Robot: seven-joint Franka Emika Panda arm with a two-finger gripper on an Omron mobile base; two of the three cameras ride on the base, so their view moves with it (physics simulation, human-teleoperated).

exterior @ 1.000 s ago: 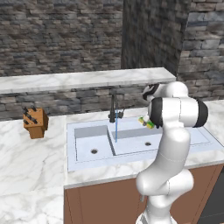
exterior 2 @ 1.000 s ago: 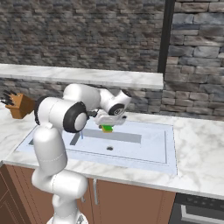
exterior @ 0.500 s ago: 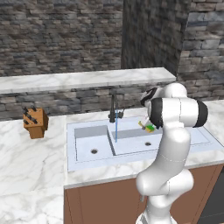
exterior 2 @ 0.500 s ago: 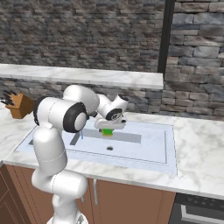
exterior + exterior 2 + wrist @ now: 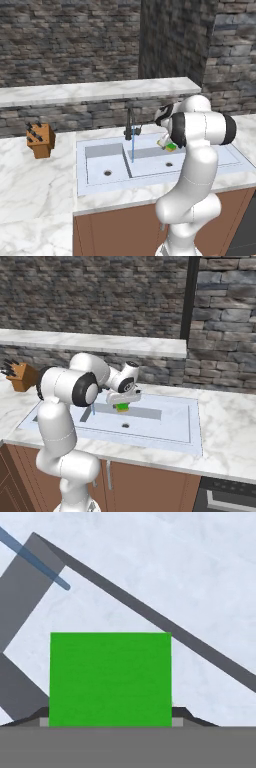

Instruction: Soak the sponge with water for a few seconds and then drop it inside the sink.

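The sponge is being pinched by the claw, which is pressed together on it, and it is being held in the air over the right basin of the sink, well above the basin floor. In the hand view the green face of the sponge is seen between the finger tips, with the pale basin below. The water is running from the dark faucet as a thin blue stream, and it is falling apart from the sponge, to its side, so the sponge is not being wetted at this moment. Probably it is being kept high and over the basin so that it can be carried under the stream, or released into the sink. A knife block is standing on the marble counter, well apart.
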